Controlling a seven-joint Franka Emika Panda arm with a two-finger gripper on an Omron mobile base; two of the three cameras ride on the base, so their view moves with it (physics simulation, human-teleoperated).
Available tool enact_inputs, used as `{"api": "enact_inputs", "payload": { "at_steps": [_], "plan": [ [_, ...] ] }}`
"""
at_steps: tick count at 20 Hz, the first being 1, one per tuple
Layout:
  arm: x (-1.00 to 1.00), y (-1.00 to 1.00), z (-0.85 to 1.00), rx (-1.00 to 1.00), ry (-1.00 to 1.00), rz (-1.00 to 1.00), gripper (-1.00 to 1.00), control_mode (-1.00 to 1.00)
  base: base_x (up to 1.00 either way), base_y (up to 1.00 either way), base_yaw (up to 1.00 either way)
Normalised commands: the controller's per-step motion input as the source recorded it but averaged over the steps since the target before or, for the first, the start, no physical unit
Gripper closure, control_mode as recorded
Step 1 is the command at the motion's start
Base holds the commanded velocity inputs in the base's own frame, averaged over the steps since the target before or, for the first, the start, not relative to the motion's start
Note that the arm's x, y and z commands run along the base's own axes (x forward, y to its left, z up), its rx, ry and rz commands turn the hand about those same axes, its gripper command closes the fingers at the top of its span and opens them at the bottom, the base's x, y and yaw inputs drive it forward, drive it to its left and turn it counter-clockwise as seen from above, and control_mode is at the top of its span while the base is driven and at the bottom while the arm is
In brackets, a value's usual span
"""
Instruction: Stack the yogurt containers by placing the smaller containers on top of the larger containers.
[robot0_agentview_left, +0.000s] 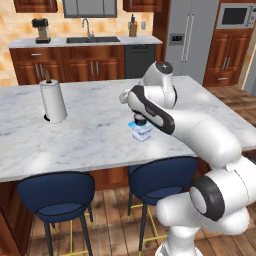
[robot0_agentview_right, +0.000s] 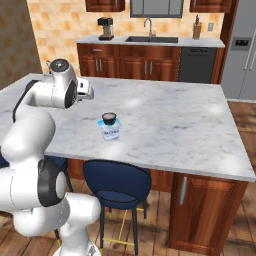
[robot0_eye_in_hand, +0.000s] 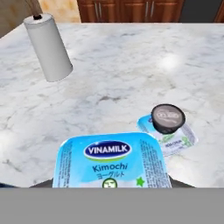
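Dark cup (robot0_agentview_right: 109, 119) sitting on top of white tub (robot0_agentview_right: 110, 131) with light-blue lid, mid-island, toward stool-side edge of marble counter (robot0_agentview_right: 170, 125). In hand view, dark cup (robot0_eye_in_hand: 168, 118) showing grey printed top, tub lid (robot0_eye_in_hand: 175, 139) peeking out beneath. Blue-topped cup (robot0_eye_in_hand: 111, 160) reading "Vinamilk Kimochi" lying close under camera, fingers hidden; apparently being held, grip width impossible to tell. Paper towel roll (robot0_agentview_left: 53, 101) standing well apart to left. Wide bare marble stretching around stack; stools (robot0_agentview_left: 56, 195) below near edge.
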Motion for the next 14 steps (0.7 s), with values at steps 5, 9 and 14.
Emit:
{"api": "enact_inputs", "payload": {
  "at_steps": [5, 9, 14],
  "plan": [
    [-0.34, -0.5, 0.06, 0.0, 0.02, 0.0, 1.0, -1.0, 0.0, 0.0, 0.0],
    [-0.01, -0.41, 0.0, 0.0, 0.01, 0.0, 1.0, -1.0, 0.0, 0.0, 0.0],
    [0.04, -0.3, 0.0, 0.0, 0.06, -0.02, 1.0, -1.0, 0.0, 0.0, 0.0]
  ]
}}
